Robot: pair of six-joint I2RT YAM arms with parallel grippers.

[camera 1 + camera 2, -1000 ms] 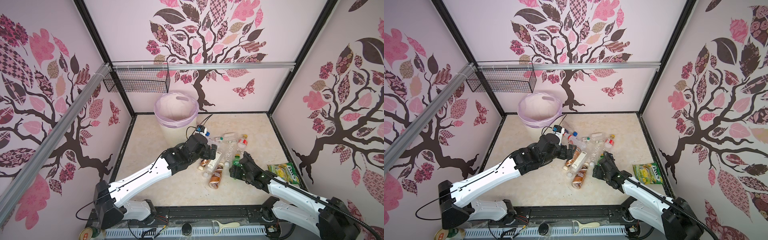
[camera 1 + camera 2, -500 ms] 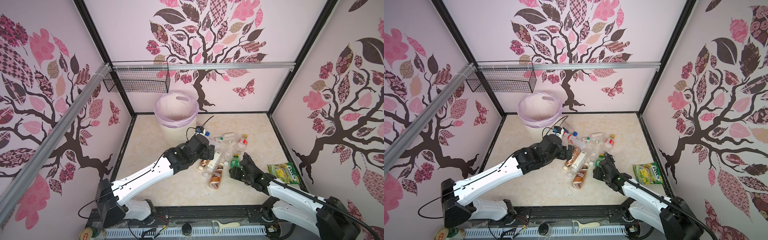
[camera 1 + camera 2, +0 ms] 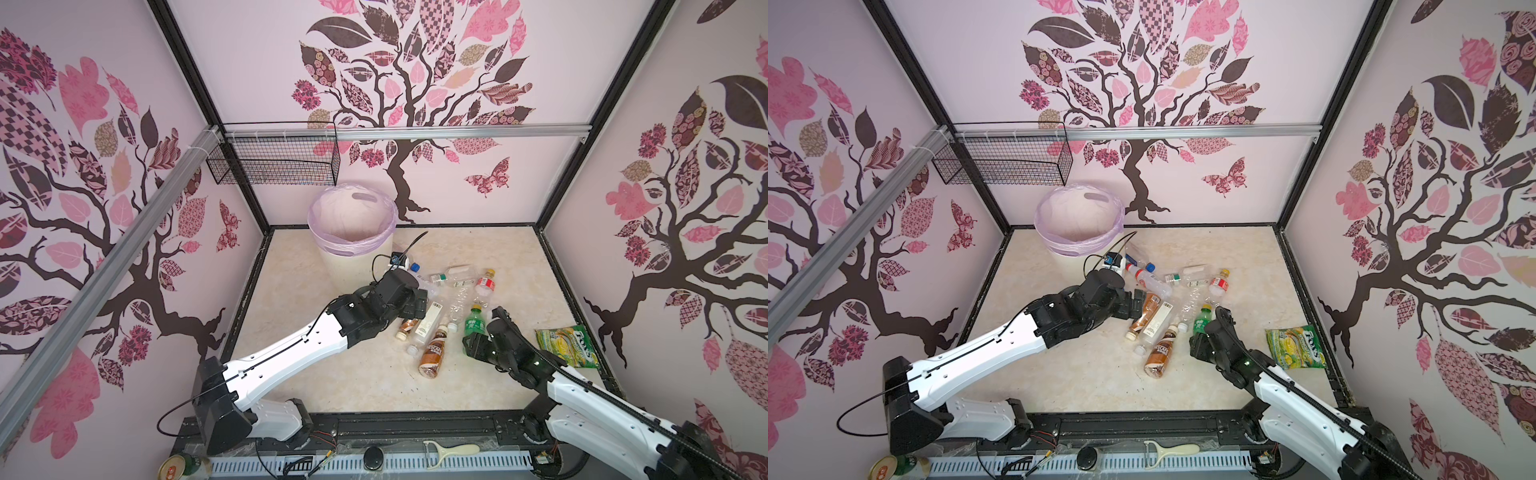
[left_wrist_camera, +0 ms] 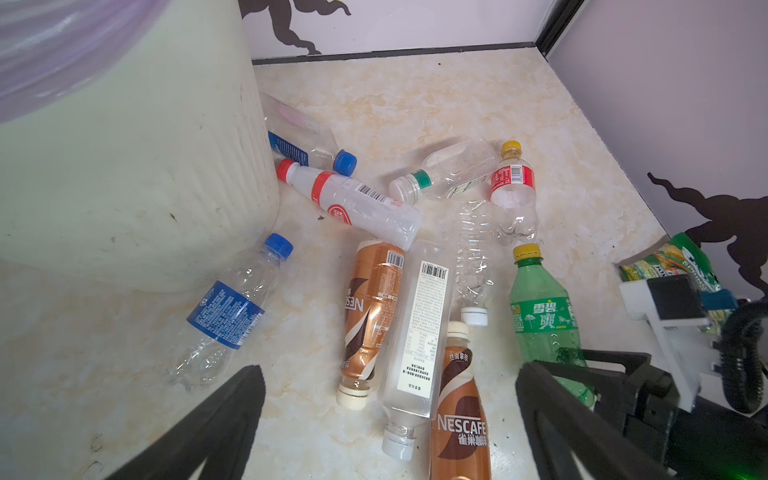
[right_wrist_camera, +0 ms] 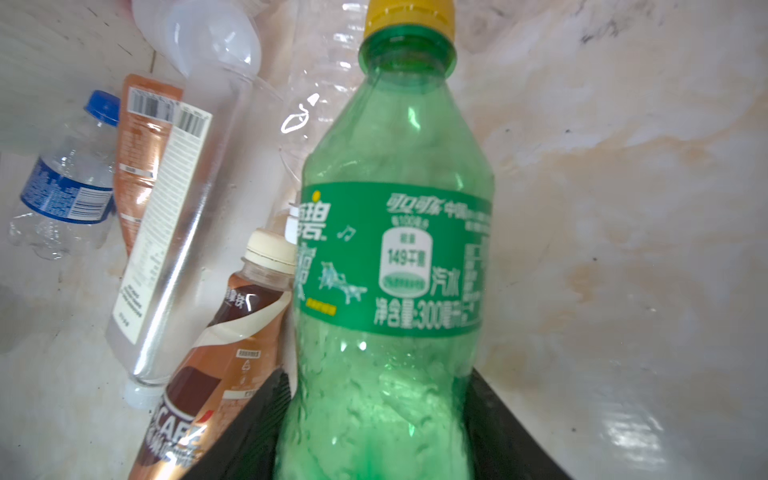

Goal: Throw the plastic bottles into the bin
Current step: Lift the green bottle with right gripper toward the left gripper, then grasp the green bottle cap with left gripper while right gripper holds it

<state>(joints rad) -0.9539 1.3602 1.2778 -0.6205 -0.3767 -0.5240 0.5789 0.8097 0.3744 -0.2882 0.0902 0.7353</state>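
Right gripper (image 5: 376, 399) narrowed, seemingly pinching green bottle (image 5: 395, 249); base hidden.

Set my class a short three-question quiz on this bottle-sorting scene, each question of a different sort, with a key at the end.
1. True or false: the left gripper is clamped on a brown-labelled bottle.
2. Which bottle sits between the fingers of the right gripper? A) clear bottle with a blue cap; B) green plastic bottle with a yellow cap; C) clear bottle with a red cap.
3. Short answer: which loose item does not belong in the round cream-white plastic bin?
Key: 1 false, its jaws stand wide open and empty. 2 B. 3 the green-yellow snack packet.
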